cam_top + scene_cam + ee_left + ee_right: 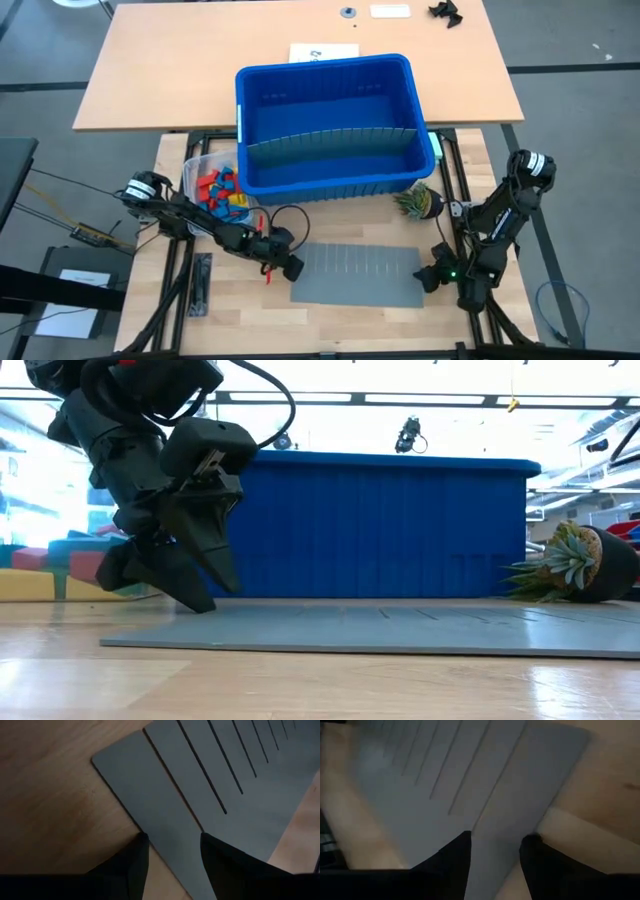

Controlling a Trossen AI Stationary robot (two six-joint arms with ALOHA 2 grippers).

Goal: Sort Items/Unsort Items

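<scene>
Large blue bin (330, 125) mid-table, one grey divider (330, 141) standing upright across its inside, no blocks visible in either section. Clear tub (197, 172) just beside bin's left corner, holding the toy blocks (222, 192): red, blue, yellow mixed in a heap. In the low view blocks (45, 565) show behind the left arm, red, teal and yellow.

Second grey slotted sheet (355, 275) lying flat on the table (330, 325) in front of the bin, slots running across its width. Small potted plant (418, 202) tipped on its side near the bin's right front corner, between bin and right arm.

Left gripper (290, 268) down low at the sheet's left edge, arm stretched from left base across the table, fingers angled toward the sheet. Left jaws apart, straddling the sheet's edge (170, 845), nothing clamped.

Right gripper (428, 280) down at the sheet's right edge, arm folded near its base. Right jaws apart over the sheet's edge (492, 847); contact with sheet cannot be told.
</scene>
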